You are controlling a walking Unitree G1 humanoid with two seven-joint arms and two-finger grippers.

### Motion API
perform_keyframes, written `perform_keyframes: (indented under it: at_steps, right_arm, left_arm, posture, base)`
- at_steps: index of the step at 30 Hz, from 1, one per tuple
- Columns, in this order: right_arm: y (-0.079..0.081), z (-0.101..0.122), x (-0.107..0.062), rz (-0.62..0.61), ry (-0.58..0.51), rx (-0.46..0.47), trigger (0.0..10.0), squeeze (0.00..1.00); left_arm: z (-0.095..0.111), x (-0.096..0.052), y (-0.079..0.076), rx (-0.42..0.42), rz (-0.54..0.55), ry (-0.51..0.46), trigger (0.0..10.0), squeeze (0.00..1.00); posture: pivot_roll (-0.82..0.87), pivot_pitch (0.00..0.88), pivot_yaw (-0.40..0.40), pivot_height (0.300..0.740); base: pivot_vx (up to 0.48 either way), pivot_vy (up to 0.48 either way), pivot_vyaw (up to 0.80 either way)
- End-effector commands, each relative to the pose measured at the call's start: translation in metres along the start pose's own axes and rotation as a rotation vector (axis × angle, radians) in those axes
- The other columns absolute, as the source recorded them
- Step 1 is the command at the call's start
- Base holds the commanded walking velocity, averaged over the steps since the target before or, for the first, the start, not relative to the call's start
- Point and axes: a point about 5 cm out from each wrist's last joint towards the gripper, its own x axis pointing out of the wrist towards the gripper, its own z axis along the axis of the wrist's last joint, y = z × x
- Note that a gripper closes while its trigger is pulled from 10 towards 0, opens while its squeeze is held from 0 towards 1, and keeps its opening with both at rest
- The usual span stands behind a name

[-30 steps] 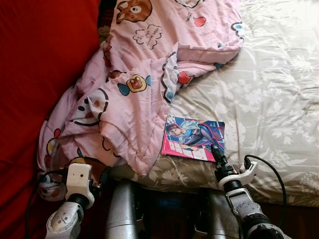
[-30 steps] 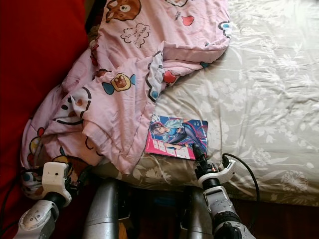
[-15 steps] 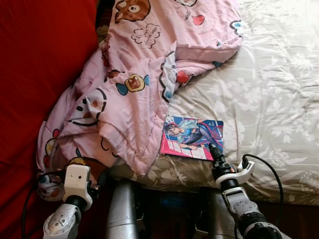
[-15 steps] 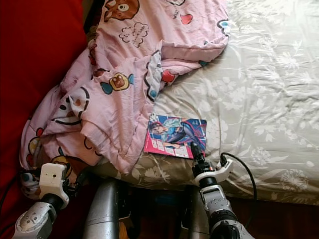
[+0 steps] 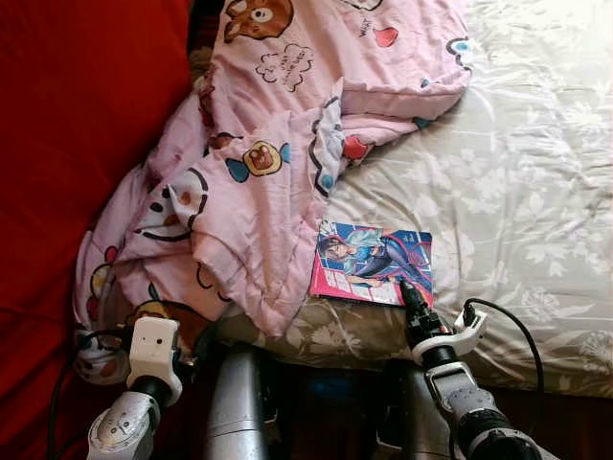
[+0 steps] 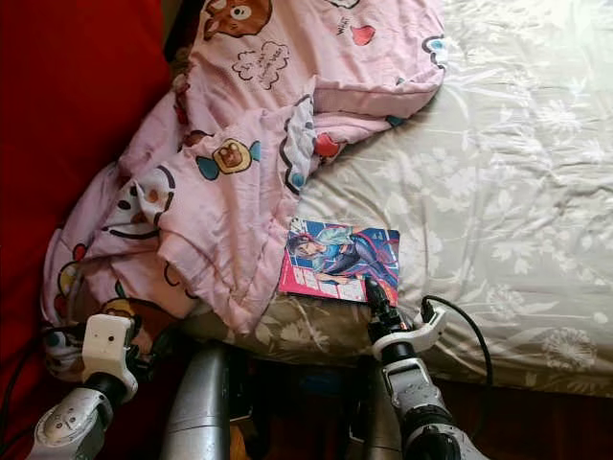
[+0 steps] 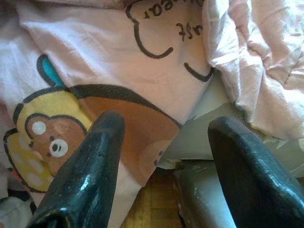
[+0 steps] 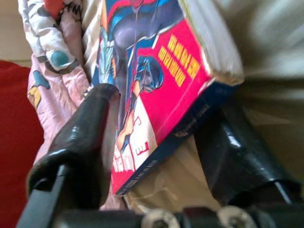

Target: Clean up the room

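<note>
A comic book (image 5: 374, 264) with a blue and pink cover lies flat on the bed, close to its near edge. My right gripper (image 5: 408, 291) is open at the book's near right corner. In the right wrist view one finger (image 8: 85, 128) lies over the cover (image 8: 156, 80) and the other finger (image 8: 232, 142) sits under the book's edge. A crumpled pink cartoon-print blanket (image 5: 268, 163) covers the bed's left side and hangs off its corner. My left gripper (image 7: 161, 156) is open, low beside that hanging blanket (image 7: 118, 85), holding nothing.
The floral beige bedsheet (image 5: 517, 192) spreads to the right of the book. A red surface (image 5: 77, 144) rises along the left of the bed. Wooden floor (image 7: 152, 209) shows under the hanging blanket. My silver legs (image 5: 235, 402) stand against the bed's near edge.
My right gripper has hardly moved and its fingertips are still at the book's near corner. The left arm has barely moved.
</note>
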Motion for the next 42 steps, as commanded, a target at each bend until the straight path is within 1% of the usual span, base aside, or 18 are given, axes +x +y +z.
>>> perform_keyframes:
  at_steps: [1, 14, 21, 24, 26, 29, 30, 31, 32, 33, 34, 35, 36, 38, 39, 40, 41, 42]
  right_arm:
    - [0.003, -0.015, 0.002, 0.024, 0.045, 0.041, 0.0, 0.00]
    - [0.004, -0.003, 0.002, 0.050, 0.015, 0.009, 0.0, 0.00]
    - [-0.002, 0.011, -0.005, 0.024, -0.015, -0.048, 0.0, 0.00]
    - [-0.003, 0.026, -0.008, 0.038, -0.024, -0.106, 0.0, 0.00]
    - [-0.001, 0.041, -0.009, 0.038, -0.043, -0.192, 0.0, 0.00]
    - [0.000, 0.044, -0.009, 0.034, -0.049, -0.219, 0.0, 0.00]
    - [0.000, 0.053, -0.010, -0.003, -0.057, -0.338, 0.0, 0.00]
    - [0.000, 0.056, -0.011, -0.021, -0.063, -0.380, 0.0, 0.00]
    - [0.000, 0.059, -0.012, -0.047, -0.069, -0.443, 0.0, 0.00]
    - [-0.001, 0.060, -0.012, -0.064, -0.072, -0.478, 0.0, 0.00]
    - [-0.002, 0.060, -0.013, -0.085, -0.064, -0.518, 4.8, 0.00]
    - [-0.005, 0.058, -0.017, -0.112, -0.024, -0.637, 10.0, 0.00]
    - [-0.005, 0.058, -0.017, -0.112, -0.024, -0.637, 10.0, 0.00]
    - [-0.009, 0.058, -0.020, -0.152, -0.007, -0.690, 10.0, 0.00]
    - [-0.013, 0.060, -0.024, -0.189, -0.009, -0.704, 10.0, 0.00]
    - [-0.024, 0.064, -0.033, -0.302, -0.003, -0.748, 10.0, 0.00]
    - [-0.030, 0.065, -0.038, -0.364, 0.011, -0.769, 10.0, 0.00]
    - [-0.030, 0.065, -0.038, -0.364, 0.011, -0.769, 10.0, 0.00]
  left_arm:
    - [-0.014, -0.007, 0.002, 0.007, 0.007, 0.064, 10.0, 0.00]
    - [-0.018, -0.002, 0.000, 0.002, 0.007, 0.068, 10.0, 0.00]
    - [-0.021, 0.005, 0.003, 0.002, 0.030, 0.062, 10.0, 0.00]
    - [-0.022, 0.009, 0.009, -0.014, 0.070, 0.054, 10.0, 0.00]
    - [-0.029, 0.012, 0.011, -0.027, 0.090, 0.067, 10.0, 0.00]
    - [-0.031, 0.012, 0.011, -0.032, 0.095, 0.071, 10.0, 0.00]
    - [-0.037, 0.013, 0.014, -0.056, 0.118, 0.088, 10.0, 0.00]
    - [-0.040, 0.014, 0.015, -0.069, 0.128, 0.095, 10.0, 0.00]
    - [-0.043, 0.014, 0.016, -0.090, 0.140, 0.105, 10.0, 0.00]
    - [-0.046, 0.015, 0.016, -0.104, 0.148, 0.113, 10.0, 0.00]
    - [-0.050, 0.016, 0.016, -0.118, 0.155, 0.125, 10.0, 0.00]
    - [-0.059, 0.016, 0.015, -0.142, 0.170, 0.161, 10.0, 0.00]
    - [-0.059, 0.016, 0.015, -0.142, 0.170, 0.161, 10.0, 0.00]
    - [-0.067, 0.018, 0.013, -0.161, 0.181, 0.193, 10.0, 0.00]
    - [-0.071, 0.018, 0.012, -0.175, 0.189, 0.210, 10.0, 0.00]
    - [-0.079, 0.018, 0.010, -0.202, 0.203, 0.244, 10.0, 0.00]
    - [-0.083, 0.018, 0.008, -0.212, 0.209, 0.261, 10.0, 0.00]
    - [-0.083, 0.018, 0.008, -0.212, 0.209, 0.261, 10.0, 0.00]
  posture:
    - [0.27, 0.356, 0.101, 0.589]
    - [0.25, 0.337, 0.090, 0.589]
    - [0.24, 0.292, 0.043, 0.589]
    - [0.21, 0.242, 0.004, 0.589]
    - [0.18, 0.200, -0.015, 0.589]
    - [0.17, 0.192, -0.018, 0.589]
    - [0.14, 0.137, -0.034, 0.589]
    - [0.14, 0.137, -0.034, 0.589]
    - [0.12, 0.105, -0.039, 0.589]
    - [0.12, 0.091, -0.040, 0.589]
    - [0.10, 0.067, -0.042, 0.589]
    - [0.08, 0.021, -0.047, 0.589]
    - [0.08, 0.021, -0.047, 0.589]
    - [0.07, 0.000, -0.049, 0.589]
    - [0.06, 0.000, -0.055, 0.589]
    - [0.05, 0.000, -0.062, 0.589]
    - [0.05, 0.000, -0.062, 0.589]
    - [0.05, 0.000, -0.062, 0.589]
  base:
    - [0.000, 0.000, 0.00]
    - [0.000, 0.000, 0.00]
    - [0.000, 0.000, 0.00]
    - [0.000, 0.000, 0.00]
    - [0.000, 0.000, 0.00]
    - [0.000, 0.000, 0.00]
    - [0.000, 0.000, 0.00]
    - [0.000, 0.000, 0.00]
    - [0.000, 0.000, 0.00]
    - [0.000, 0.000, 0.00]
    - [0.000, 0.000, 0.00]
    - [0.000, 0.000, 0.00]
    - [0.000, 0.000, 0.00]
    - [0.000, 0.000, 0.00]
    - [0.000, 0.000, 0.00]
    - [0.000, 0.000, 0.00]
    - [0.000, 0.000, 0.00]
    - [0.000, 0.000, 0.00]
